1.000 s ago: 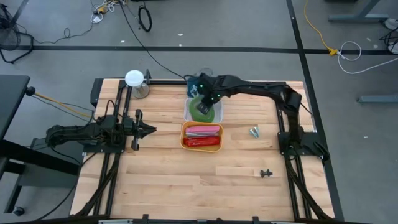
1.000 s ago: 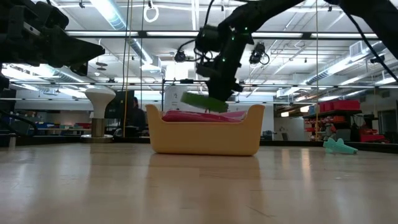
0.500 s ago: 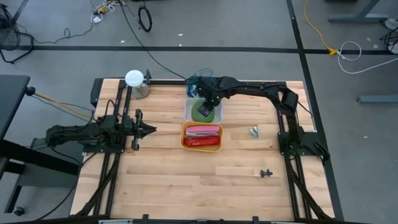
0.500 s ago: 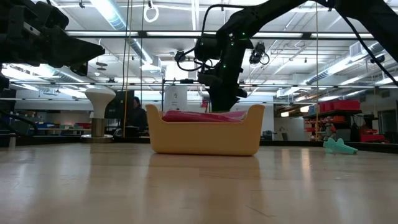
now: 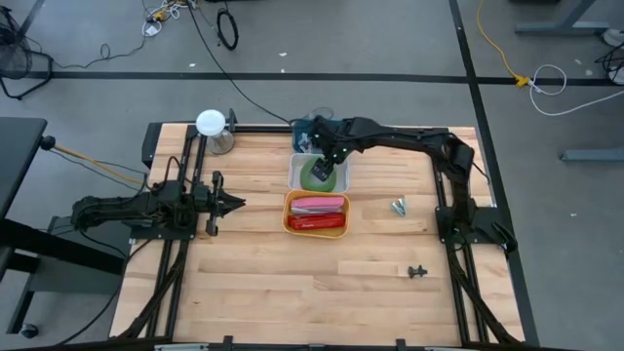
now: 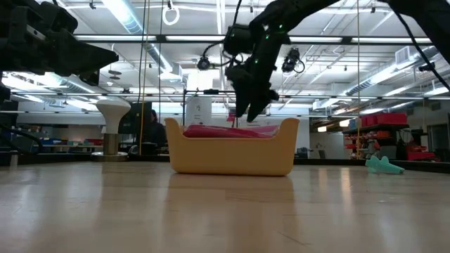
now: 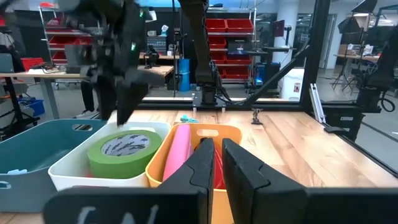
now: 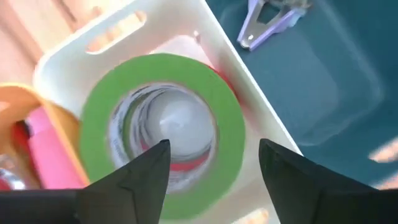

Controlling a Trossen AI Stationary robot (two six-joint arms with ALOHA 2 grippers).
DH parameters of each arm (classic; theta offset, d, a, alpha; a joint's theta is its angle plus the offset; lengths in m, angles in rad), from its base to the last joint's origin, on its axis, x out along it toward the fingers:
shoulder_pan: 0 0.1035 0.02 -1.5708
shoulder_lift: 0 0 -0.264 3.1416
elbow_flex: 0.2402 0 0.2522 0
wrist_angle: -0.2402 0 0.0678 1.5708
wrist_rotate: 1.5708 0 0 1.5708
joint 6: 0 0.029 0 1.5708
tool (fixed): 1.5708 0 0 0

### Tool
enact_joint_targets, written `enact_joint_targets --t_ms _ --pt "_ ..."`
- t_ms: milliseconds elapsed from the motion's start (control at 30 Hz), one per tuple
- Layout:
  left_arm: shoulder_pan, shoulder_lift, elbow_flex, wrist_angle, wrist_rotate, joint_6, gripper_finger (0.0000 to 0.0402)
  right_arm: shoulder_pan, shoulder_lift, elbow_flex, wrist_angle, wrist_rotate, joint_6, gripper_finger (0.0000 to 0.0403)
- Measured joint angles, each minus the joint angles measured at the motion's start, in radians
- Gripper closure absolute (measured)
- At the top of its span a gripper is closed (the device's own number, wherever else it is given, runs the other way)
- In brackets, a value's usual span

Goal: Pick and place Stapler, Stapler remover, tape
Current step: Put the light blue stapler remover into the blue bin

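1. Fingers of the right gripper [image 8: 208, 165] stand wide apart with nothing between them, hanging just above the green tape roll [image 8: 163, 134]!
2. That green roll lies flat in the white bin [image 5: 319, 174], directly below the fingers, and a sliver of red tape [image 8: 221, 78] peeks out from under its rim.
3. From the high view, the right gripper [image 5: 329, 158] hovers over the white bin, its arm reaching in across the far side of the tabletop [image 5: 292, 283].
4. Just beyond the fingers, past the white bin's wall, sits a teal bin [image 8: 323, 81] with a pale purple staple remover [image 8: 270, 18] lying inside.
5. On the near side of the white bin, touching or nearly so, is the orange bin [image 5: 316, 214], holding a pink stapler [image 5: 317, 204] and a red stapler [image 5: 316, 222] side by side.
6. Over on the left, the left gripper [image 5: 234, 203] waits well apart from the bins, its fingers [image 7: 205, 165] pressed together on nothing and pointed toward the orange bin [image 7: 205, 134].
7. Farther out on the tabletop, well to the side of the right fingers, a small pale green object [image 5: 398, 207] and a small black object [image 5: 417, 272] lie loose; I cannot tell what they are.
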Motion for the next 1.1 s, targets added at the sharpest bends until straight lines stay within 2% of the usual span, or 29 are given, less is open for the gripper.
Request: enact_joint_targets --t_ms 267,433,767,1100 --pt "0.000 0.000 0.000 0.000 0.000 0.000 0.0365 0.031 -0.139 -0.032 -0.063 0.052 0.003 0.0174" --pt "0.000 0.000 0.000 0.000 0.000 0.000 0.0365 0.053 -0.252 -0.167 -0.065 0.061 0.019 0.0182" --pt "0.000 0.000 0.000 0.000 0.000 0.000 0.0365 0.101 -0.483 -0.494 -0.074 0.050 0.228 0.0184" --pt "0.000 0.000 0.000 0.000 0.000 0.000 0.0365 0.154 -0.569 -0.678 -0.187 0.051 0.429 0.0183"
